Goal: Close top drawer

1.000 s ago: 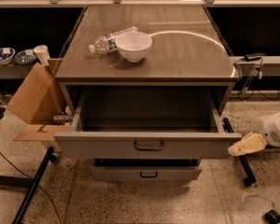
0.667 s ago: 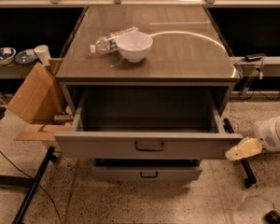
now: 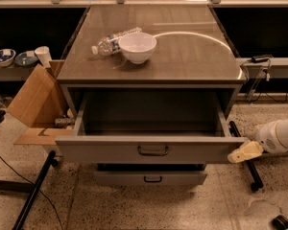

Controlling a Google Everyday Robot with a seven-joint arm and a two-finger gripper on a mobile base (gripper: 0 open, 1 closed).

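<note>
The top drawer [image 3: 151, 150] is a wide grey metal drawer pulled far out of the cabinet, and its inside looks empty. It has a small dark pull handle [image 3: 152, 150] in the middle of its flat front. My gripper [image 3: 241, 153] comes in from the right on a white arm [image 3: 278, 135]. Its pale tip lies against the right end of the drawer front. A shorter lower drawer front [image 3: 150, 178] sits below, set further back.
A white bowl [image 3: 138, 47] and a lying plastic bottle [image 3: 114, 40] rest on the cabinet top [image 3: 182, 56]. An open cardboard box [image 3: 36, 104] stands at the left. A dark stand leg [image 3: 31, 198] lies on the floor at lower left. Bowls and a cup sit on a low shelf [image 3: 14, 56].
My gripper and arm have moved left and slightly down, further over the right end of the drawer's front. The drawer has not visibly moved.
</note>
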